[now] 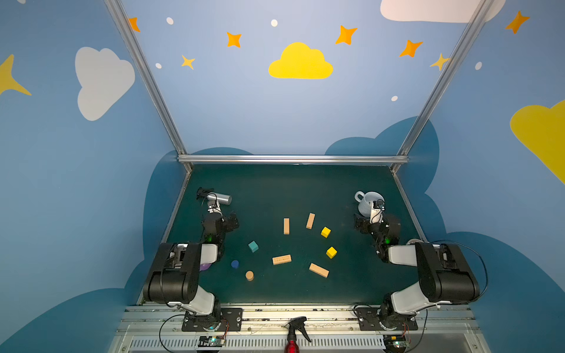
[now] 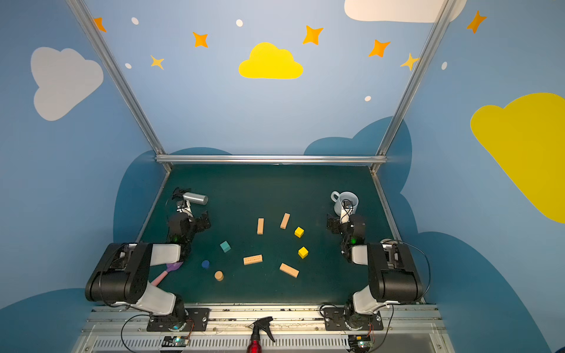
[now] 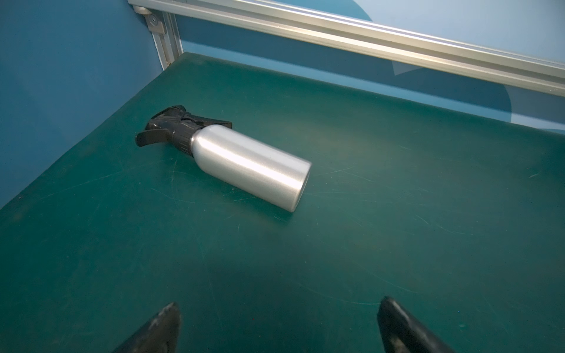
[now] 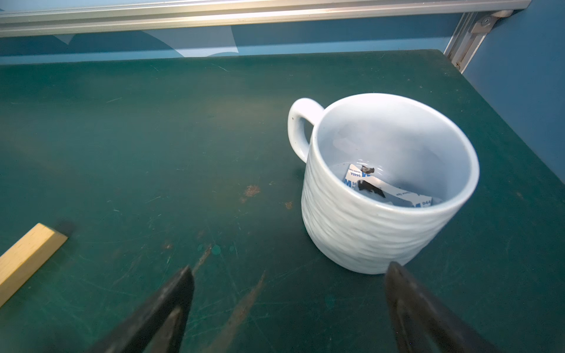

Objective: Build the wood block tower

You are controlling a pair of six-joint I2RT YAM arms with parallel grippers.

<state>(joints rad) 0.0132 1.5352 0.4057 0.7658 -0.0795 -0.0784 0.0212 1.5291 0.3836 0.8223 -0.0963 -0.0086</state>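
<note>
Wrist views: right gripper [image 4: 290, 269] hangs spread wide, empty, just beside the mug [image 4: 382, 220]; left gripper [image 3: 279, 305], well away from the mug, gapes empty too. All the wood blocks [image 1: 281, 259] lie scattered, unstacked, left of the mug. Best start, I reckon: tan plank [image 1: 310, 220] nearest the mug, pinched across its narrow sides.

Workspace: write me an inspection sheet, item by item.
Surface: green mat, scuffed and scratched.
Job's things: four tan planks, two yellow cubes, teal cube, blue cylinder, tan cylinder, all apart on the mat; nothing stacked.
Clutter: silver spray bottle lying down; pale mug upright, paper scraps inside; pink-purple utensil under left arm.
Grippers: left gripper, right gripper both open, empty.
Cables: black cables along the front rail.
Surroundings: blue walls, aluminium frame, red spray bottle at front rail.
</note>
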